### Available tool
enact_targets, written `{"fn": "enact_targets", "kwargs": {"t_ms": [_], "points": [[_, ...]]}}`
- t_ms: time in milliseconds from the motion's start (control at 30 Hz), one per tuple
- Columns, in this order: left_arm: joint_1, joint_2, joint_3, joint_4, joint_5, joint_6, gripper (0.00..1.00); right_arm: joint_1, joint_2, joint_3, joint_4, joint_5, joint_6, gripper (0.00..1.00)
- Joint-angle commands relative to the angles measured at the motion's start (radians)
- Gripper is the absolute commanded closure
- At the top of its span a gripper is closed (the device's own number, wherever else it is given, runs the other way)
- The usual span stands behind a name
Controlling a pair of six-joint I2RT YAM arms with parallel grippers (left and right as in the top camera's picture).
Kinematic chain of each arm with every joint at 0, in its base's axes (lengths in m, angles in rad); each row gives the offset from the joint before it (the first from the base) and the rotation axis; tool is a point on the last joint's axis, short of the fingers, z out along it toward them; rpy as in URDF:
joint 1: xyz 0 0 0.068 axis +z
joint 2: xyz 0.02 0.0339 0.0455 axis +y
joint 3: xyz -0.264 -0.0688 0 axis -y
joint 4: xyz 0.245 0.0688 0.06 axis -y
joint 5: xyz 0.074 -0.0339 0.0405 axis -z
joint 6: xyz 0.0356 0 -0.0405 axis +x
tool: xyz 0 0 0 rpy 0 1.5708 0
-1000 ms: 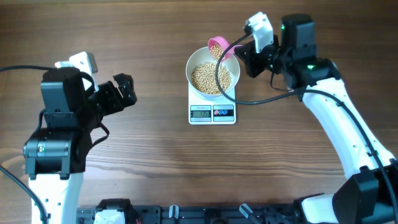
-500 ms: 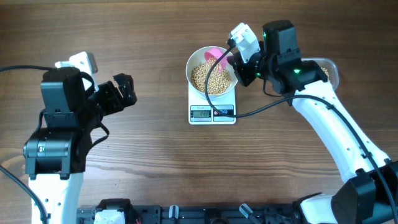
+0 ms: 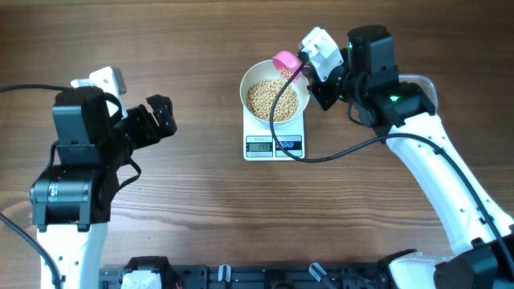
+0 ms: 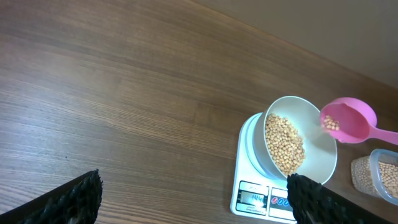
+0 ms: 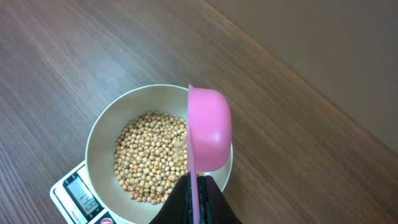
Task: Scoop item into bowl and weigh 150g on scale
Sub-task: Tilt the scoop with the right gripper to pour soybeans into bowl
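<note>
The right gripper (image 5: pixel 195 198) is clamped tight on the handle of the pink scoop (image 5: pixel 209 127), whose long axis runs from the fingers out over the far rim of the bowl (image 3: pixel 246 87). The cup hangs tipped above that rim, a few grains in it, just beyond the heap of beans (image 3: pixel 273 100) lying below. The bowl sits on the scale (image 3: pixel 275 147); its display is too small for me to read. The left gripper (image 3: pixel 161 115), jaws wide apart and holding nothing, waits well off to the left.
</note>
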Motion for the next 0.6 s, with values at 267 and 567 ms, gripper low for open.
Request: {"fn": "enact_targets", "kwargs": {"t_ms": [267, 567], "points": [[0.005, 0.004, 0.018, 0.0, -0.01, 0.013, 0.0, 0.063, -0.018, 0.007, 0.005, 0.05, -0.05, 0.96], [0.005, 0.004, 0.018, 0.001, -0.01, 0.013, 0.0, 0.063, -0.018, 0.007, 0.004, 0.05, -0.069, 0.96]]}}
